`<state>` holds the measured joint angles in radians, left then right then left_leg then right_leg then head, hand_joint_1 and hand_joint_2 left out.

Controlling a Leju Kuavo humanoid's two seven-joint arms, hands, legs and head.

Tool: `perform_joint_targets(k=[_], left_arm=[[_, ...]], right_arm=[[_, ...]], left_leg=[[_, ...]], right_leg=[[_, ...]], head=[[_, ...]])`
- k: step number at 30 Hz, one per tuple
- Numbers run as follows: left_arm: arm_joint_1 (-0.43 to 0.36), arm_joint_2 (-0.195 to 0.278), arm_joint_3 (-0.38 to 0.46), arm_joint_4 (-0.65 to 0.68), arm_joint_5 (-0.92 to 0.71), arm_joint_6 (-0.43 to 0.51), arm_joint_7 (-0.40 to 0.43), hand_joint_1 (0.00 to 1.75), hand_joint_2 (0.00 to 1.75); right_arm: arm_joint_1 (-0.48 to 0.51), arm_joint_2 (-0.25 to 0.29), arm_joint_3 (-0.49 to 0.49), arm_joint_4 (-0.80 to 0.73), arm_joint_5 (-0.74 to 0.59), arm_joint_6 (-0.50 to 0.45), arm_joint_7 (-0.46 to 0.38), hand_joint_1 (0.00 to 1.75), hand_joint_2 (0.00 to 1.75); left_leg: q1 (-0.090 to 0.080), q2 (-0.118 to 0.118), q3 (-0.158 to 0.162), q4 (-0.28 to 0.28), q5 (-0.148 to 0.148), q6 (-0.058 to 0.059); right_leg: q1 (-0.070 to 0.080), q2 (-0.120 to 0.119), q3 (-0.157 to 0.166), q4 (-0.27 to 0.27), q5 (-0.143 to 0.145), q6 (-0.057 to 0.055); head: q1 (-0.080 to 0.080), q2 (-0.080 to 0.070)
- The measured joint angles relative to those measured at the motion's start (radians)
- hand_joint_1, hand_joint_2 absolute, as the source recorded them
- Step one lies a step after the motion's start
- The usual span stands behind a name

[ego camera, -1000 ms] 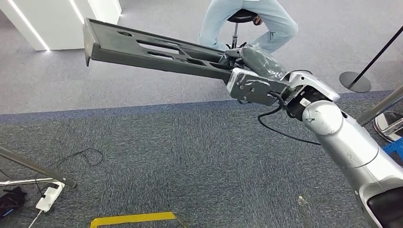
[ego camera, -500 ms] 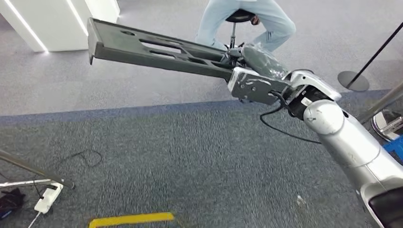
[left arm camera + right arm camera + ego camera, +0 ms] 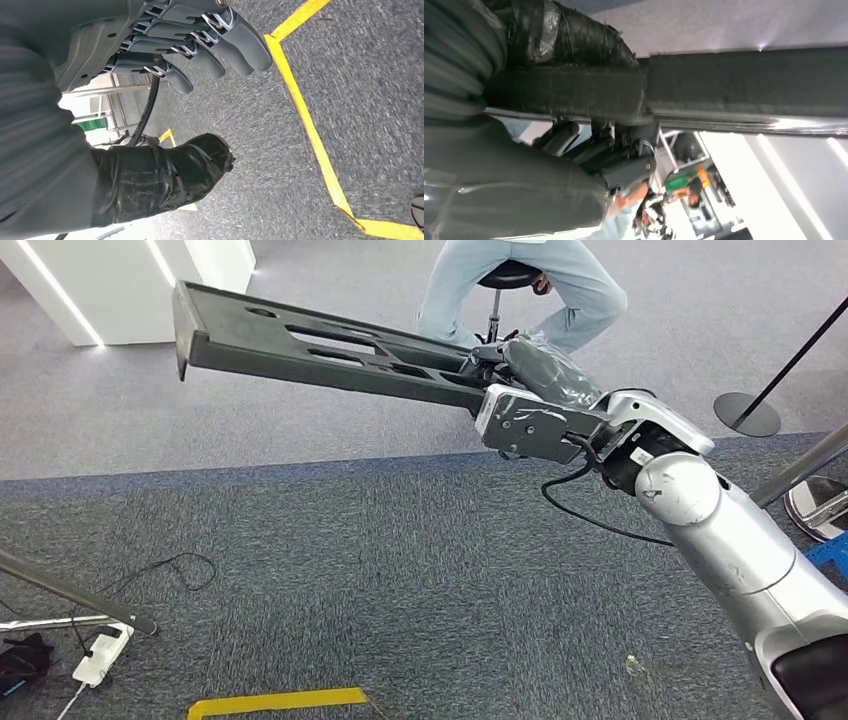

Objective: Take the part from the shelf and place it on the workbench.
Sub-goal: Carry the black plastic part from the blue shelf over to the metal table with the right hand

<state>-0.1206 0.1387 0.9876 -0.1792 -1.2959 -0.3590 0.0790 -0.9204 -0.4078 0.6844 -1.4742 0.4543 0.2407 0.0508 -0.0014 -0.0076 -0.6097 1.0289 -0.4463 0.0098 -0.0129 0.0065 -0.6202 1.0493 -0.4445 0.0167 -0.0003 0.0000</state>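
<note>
Long dark part (image 3: 320,345) gripped at near end by right hand (image 3: 520,380), held above carpet (image 3: 400,570); long axis near-horizontal, far end pointing to robot's left. Left hand (image 3: 165,45) empty, fingers apart.

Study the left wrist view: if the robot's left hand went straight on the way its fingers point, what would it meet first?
Probably the grey carpet: the open left hand hangs over it near a yellow floor line, nothing between. Depth is unclear.
</note>
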Motion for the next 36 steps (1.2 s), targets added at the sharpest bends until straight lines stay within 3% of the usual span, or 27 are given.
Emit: perform_joint_targets(k=[2,4,7,8,9,10,13,15,18,19,20,22,24,25,27,29,33,35,36], left_arm=[[0.000,0.000,0.000,0.000,0.000,0.000,0.000,0.00,1.75],[0.000,0.000,0.000,0.000,0.000,0.000,0.000,0.00,1.75],[0.000,0.000,0.000,0.000,0.000,0.000,0.000,0.00,1.75],[0.000,-0.001,0.000,0.000,0.000,0.000,0.000,0.00,1.75],[0.001,-0.002,0.000,0.000,0.000,0.000,0.000,0.00,1.75],[0.001,-0.002,0.000,0.000,0.000,-0.001,0.000,0.00,1.75],[0.000,-0.001,0.000,0.000,0.000,0.000,0.000,0.00,1.75],[-0.001,0.000,0.000,0.000,0.000,0.000,0.000,0.00,1.75],[-0.001,0.002,0.000,0.000,0.000,0.000,-0.001,0.00,1.75],[-0.001,0.002,0.000,0.000,0.000,0.000,-0.001,0.00,1.75],[-0.001,0.002,0.000,0.000,0.000,0.000,-0.001,0.00,1.75],[-0.002,0.001,0.000,0.000,0.000,0.000,-0.001,0.00,1.75],[-0.001,0.001,0.000,0.000,0.000,0.000,-0.001,0.00,1.75],[-0.001,0.000,0.000,0.000,0.000,0.000,0.000,0.00,1.75],[-0.001,-0.001,0.000,0.000,0.000,0.000,-0.001,0.00,1.75],[-0.001,-0.001,0.000,0.000,0.000,0.000,-0.001,0.00,1.75],[0.000,0.000,0.000,0.000,0.000,0.000,-0.001,0.00,1.75],[-0.001,0.000,0.000,0.000,0.000,0.000,0.000,0.00,1.75],[-0.001,0.000,0.000,0.000,0.000,0.000,0.000,0.00,1.75]], right_arm=[[0.000,0.000,0.000,0.000,0.000,0.000,0.000,1.75,1.75],[-0.002,0.000,0.000,0.000,0.000,0.000,0.000,1.75,1.75],[-0.003,0.000,0.000,0.000,0.000,0.000,0.000,1.75,1.75],[-0.002,0.000,0.000,0.000,0.000,0.000,0.000,1.75,1.75],[-0.002,0.000,0.000,0.000,0.000,0.000,0.000,1.75,1.75],[-0.002,0.000,0.000,0.000,0.000,0.000,0.000,1.75,1.75],[-0.004,0.000,0.000,-0.001,0.000,0.000,0.000,1.75,1.75],[-0.003,0.000,0.000,-0.001,0.000,0.000,0.000,1.75,1.75],[-0.001,-0.001,0.000,0.000,0.000,0.000,0.000,1.75,1.75],[-0.002,-0.001,0.000,0.000,0.000,0.000,0.000,1.75,1.75],[-0.003,-0.002,0.000,0.000,0.000,0.000,0.000,1.75,1.75],[-0.001,-0.003,0.000,0.000,0.000,0.000,0.000,1.75,1.75],[0.004,-0.004,0.000,0.001,0.000,0.000,0.000,1.75,1.75],[0.005,-0.004,0.000,0.001,0.000,0.000,0.000,1.75,1.75],[0.004,-0.004,0.000,0.001,0.000,0.000,0.000,1.75,1.75],[0.001,-0.004,0.000,0.000,0.000,0.000,0.000,1.75,1.75],[0.001,-0.004,0.000,0.000,0.000,0.000,0.000,1.75,1.75],[-0.002,-0.004,0.000,0.000,0.000,0.000,0.000,1.75,1.75],[-0.004,-0.004,0.000,0.000,0.000,0.000,0.000,1.75,1.75]], left_leg=[[0.001,0.000,-0.003,0.002,-0.002,-0.006],[0.004,0.001,-0.017,0.035,-0.024,-0.015],[0.005,0.003,-0.099,0.207,-0.105,-0.027],[0.006,0.003,-0.128,0.261,-0.120,-0.028],[0.005,0.003,-0.142,0.283,-0.118,-0.027],[0.005,0.003,-0.137,0.265,-0.096,-0.024],[-0.001,0.002,-0.046,0.068,0.000,-0.009],[-0.009,0.001,-0.013,-0.002,0.015,-0.002],[-0.011,0.002,-0.003,-0.025,0.024,0.011],[-0.009,0.003,0.002,-0.035,0.029,0.017],[-0.007,0.004,0.007,-0.044,0.033,0.022],[-0.006,0.005,0.009,-0.046,0.034,0.029],[-0.006,0.004,0.008,-0.042,0.031,0.030],[-0.005,0.004,0.007,-0.039,0.029,0.030],[-0.003,0.002,0.007,-0.028,0.021,0.023],[-0.004,0.001,0.000,-0.012,0.012,0.012],[-0.005,0.000,-0.010,0.001,0.008,-0.003],[-0.002,0.001,-0.029,0.044,-0.021,-0.013],[0.000,0.002,-0.052,0.094,-0.049,-0.019]], right_leg=[[0.002,0.000,-0.001,-0.002,0.003,-0.011],[-0.001,-0.001,0.002,-0.006,0.005,-0.023],[0.000,-0.002,0.004,-0.008,0.005,-0.032],[0.002,-0.002,0.005,-0.008,0.005,-0.033],[0.003,-0.002,0.005,-0.008,0.004,-0.034],[0.004,-0.001,0.007,-0.008,0.004,-0.034],[0.006,0.000,0.011,-0.009,0.002,-0.033],[0.005,0.001,0.009,-0.013,0.003,-0.026],[0.003,0.001,0.009,-0.020,0.004,-0.011],[0.003,0.001,0.002,-0.005,-0.008,-0.007],[0.003,0.000,-0.013,0.030,-0.031,-0.005],[0.003,-0.001,-0.071,0.157,-0.094,-0.002],[0.003,-0.001,-0.117,0.248,-0.119,0.002],[0.002,-0.002,-0.115,0.240,-0.103,0.004],[-0.001,-0.003,-0.060,0.123,-0.038,0.006],[0.000,-0.002,-0.005,0.015,0.000,0.003],[0.004,0.000,0.003,-0.007,0.002,-0.016],[0.001,-0.001,0.006,-0.011,0.005,-0.026],[0.001,-0.001,0.007,-0.012,0.005,-0.029]], head=[[0.000,0.000],[-0.003,0.000],[-0.007,0.000],[-0.007,0.000],[-0.007,0.000],[-0.007,0.000],[-0.006,0.000],[-0.006,0.000],[-0.005,0.000],[-0.005,0.000],[-0.004,0.000],[-0.004,0.000],[-0.004,0.000],[-0.004,0.000],[-0.003,0.000],[-0.004,0.000],[-0.005,0.000],[-0.007,0.000],[-0.009,0.000]])
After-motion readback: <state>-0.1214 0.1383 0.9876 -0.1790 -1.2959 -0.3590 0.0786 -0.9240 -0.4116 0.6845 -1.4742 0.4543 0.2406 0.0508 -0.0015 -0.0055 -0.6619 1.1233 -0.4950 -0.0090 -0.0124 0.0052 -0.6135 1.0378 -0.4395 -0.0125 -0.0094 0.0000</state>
